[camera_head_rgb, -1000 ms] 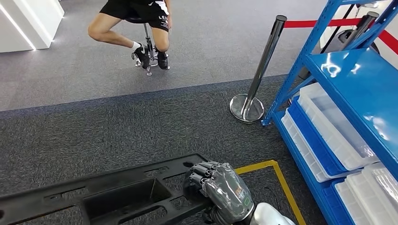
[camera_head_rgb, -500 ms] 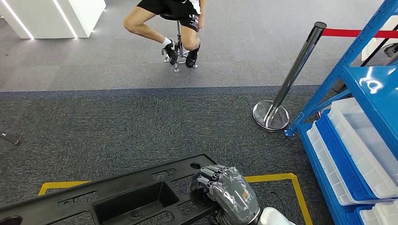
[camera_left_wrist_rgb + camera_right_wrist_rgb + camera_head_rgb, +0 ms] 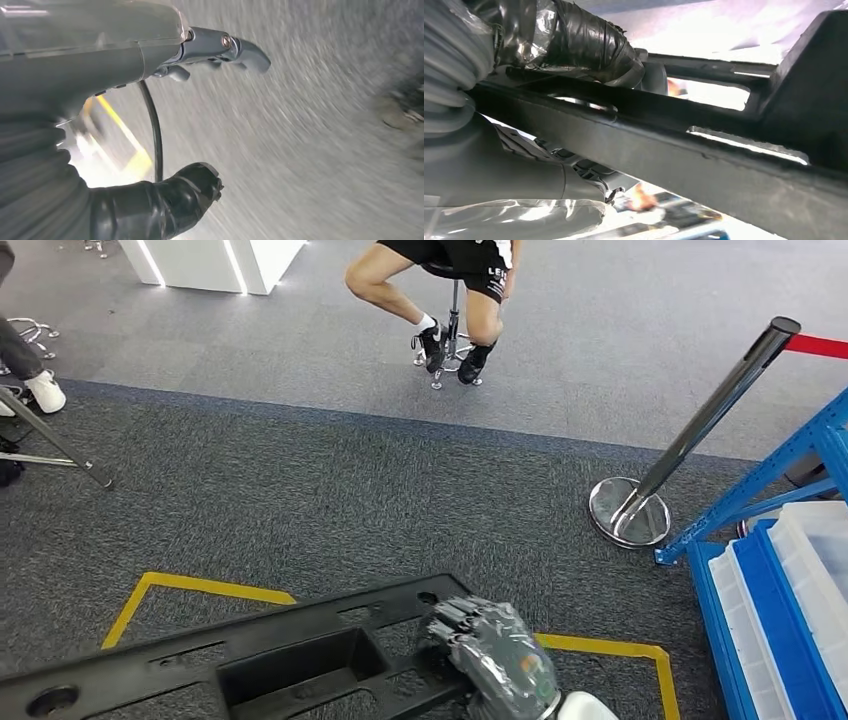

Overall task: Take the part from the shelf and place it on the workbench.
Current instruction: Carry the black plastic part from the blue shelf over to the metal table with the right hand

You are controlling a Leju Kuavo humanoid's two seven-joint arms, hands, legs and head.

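1. Gripping the near end of the part (image 3: pixel 250 665), the right hand (image 3: pixel 490 652) is seen low in the head view, its fingers wrapped over the part's edge just beside a small round hole.
2. The part is carried above dark carpet (image 3: pixel 300 500) and a yellow floor line (image 3: pixel 180 588), stretching from the right hand across toward the robot's left side.
3. The same grip is shown in the right wrist view, where the right hand (image 3: pixel 574 40) is clamped around a rail of the part (image 3: pixel 704 150).
4. The part is seen as a long, flat, black plastic panel with a deep rectangular recess near its middle, several slots and a round hole at its far end.
5. The left hand (image 3: pixel 150 125) is seen in its wrist view over blurred carpet, fingers apart, with nothing held.
6. A blue shelf (image 3: pixel 790 570) with white trays is seen on the right, a stanchion (image 3: pixel 680 450) beside it, and a seated person (image 3: pixel 440 280) beyond.
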